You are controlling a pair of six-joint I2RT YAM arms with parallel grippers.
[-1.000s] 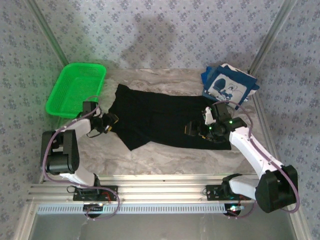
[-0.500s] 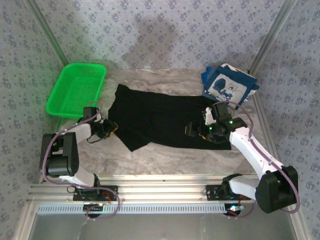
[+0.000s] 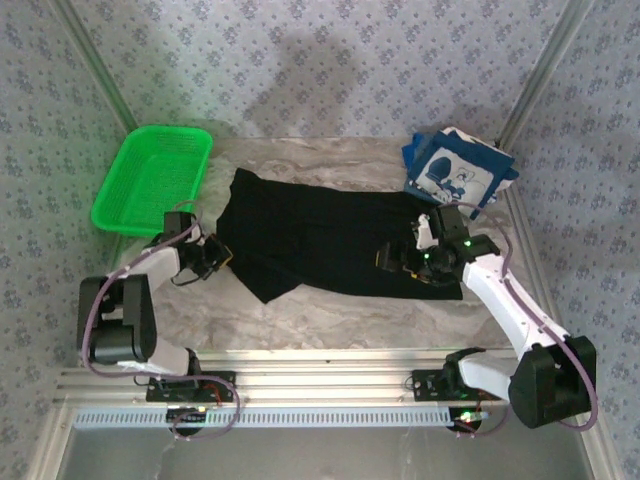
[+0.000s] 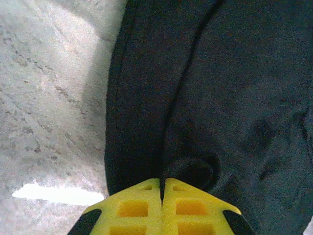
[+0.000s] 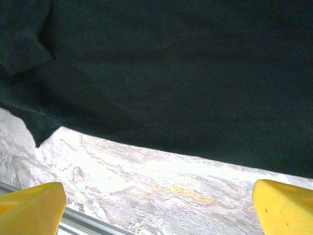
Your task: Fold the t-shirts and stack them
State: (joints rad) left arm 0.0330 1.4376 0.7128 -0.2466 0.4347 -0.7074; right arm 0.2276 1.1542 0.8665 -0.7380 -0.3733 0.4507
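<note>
At upper left, the green basket [image 3: 150,180] holds nothing. Just below it, the left gripper [image 3: 220,254] is pinched together on the left edge of the black t-shirt [image 3: 320,235], which is spread across mid-frame. The cloth looks limp and light, probably best lifted by hem or corners. The right gripper [image 3: 388,259], fingers wide apart, hovers at the lower hem. The stack of folded t-shirts [image 3: 455,172] lies at upper right.

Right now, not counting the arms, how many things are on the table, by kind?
T-shirts: more than 2, the black shirt and the stack of folded shirts
Baskets: 1, the green basket
Total: more than 3
</note>
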